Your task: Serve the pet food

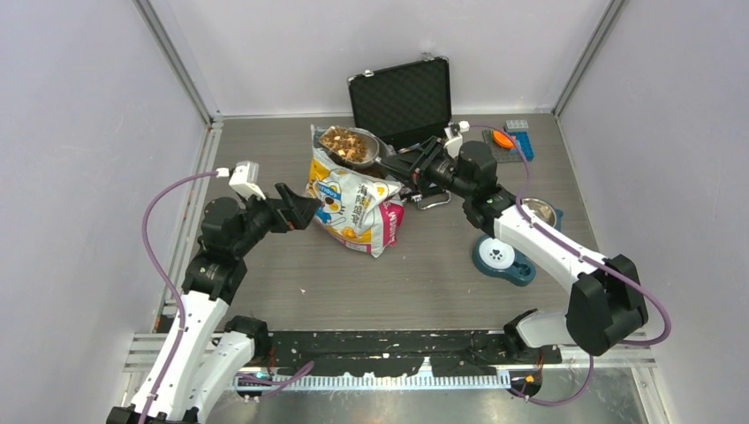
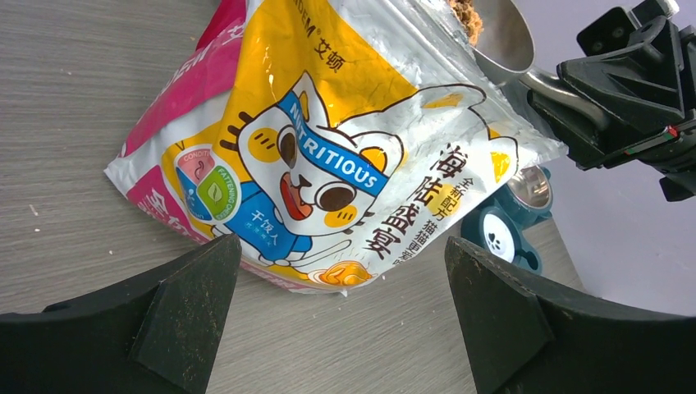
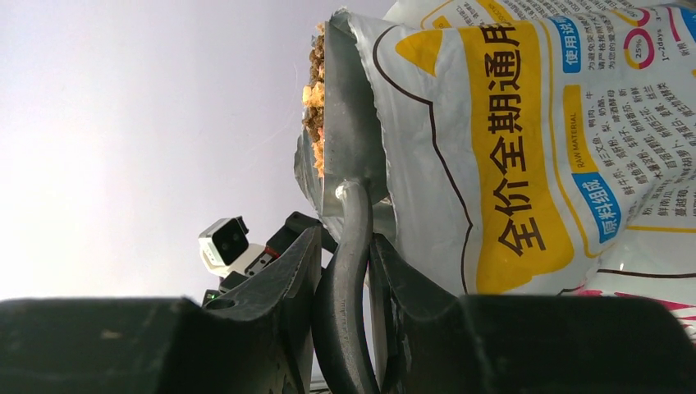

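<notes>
While my right gripper (image 3: 349,275) clamps the handle of the scoop (image 2: 501,37), the pet food (image 1: 346,143) sits heaped in that scoop above the cat-printed bag (image 1: 358,208). My left gripper (image 1: 307,210) gapes empty beside the bag, which stands between it and the teal feeder (image 1: 502,258). The right wrist view shows the pinched handle.

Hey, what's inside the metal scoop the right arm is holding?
Brown and tan pet food is heaped in the scoop, hiding its floor. How deep the heap goes cannot be seen.
</notes>
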{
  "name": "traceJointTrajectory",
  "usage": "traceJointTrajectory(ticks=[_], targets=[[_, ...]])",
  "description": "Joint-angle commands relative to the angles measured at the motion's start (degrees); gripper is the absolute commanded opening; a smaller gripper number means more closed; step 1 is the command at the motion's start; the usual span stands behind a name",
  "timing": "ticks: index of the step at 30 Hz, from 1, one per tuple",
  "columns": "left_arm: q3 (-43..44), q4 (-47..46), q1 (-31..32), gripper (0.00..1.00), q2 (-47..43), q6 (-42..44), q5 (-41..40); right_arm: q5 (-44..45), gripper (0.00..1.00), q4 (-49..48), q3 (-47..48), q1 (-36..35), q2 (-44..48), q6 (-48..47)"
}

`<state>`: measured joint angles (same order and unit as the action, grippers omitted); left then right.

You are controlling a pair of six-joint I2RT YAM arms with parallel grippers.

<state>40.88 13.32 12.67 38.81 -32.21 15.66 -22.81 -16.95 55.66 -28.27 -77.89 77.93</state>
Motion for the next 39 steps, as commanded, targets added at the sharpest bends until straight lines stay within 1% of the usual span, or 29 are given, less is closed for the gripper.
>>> traceJointTrajectory(ticks=[1, 11, 17, 24, 34, 39], targets=[[-0.49, -3.88, -0.05, 0.99, -0.29, 1.49, 1.68, 1.94, 0.05, -2.40, -0.24, 0.53, 3.87, -1.31], [-0.45, -4.42, -0.10, 0.99, -0.13, 1.73, 3.31, 3.47, 0.05, -1.19, -1.48, 1.41, 7.53, -2.25], [-0.80, -5.63, -0.10, 0.99, 0.00, 1.29, 5.33, 2.39, 0.05, -3.05, -1.89, 1.47, 8.92, -1.05], [-1.26, -6.47, -0.10, 0.99, -0.65, 0.84, 6.43, 3.00, 0.05, -2.79, -2.05, 1.47, 11.03, -0.87], [-1.96, -9.02, -0.05, 0.99, -0.20, -0.35, 8.63, 1.45, 0.05, -3.22, -1.80, 1.46, 12.65, -0.55], [-2.27, -9.15, -0.09, 0.99, -0.85, -0.30, 8.49, 1.29, 0.05, -2.99, -1.05, 1.47, 13.63, -0.48]])
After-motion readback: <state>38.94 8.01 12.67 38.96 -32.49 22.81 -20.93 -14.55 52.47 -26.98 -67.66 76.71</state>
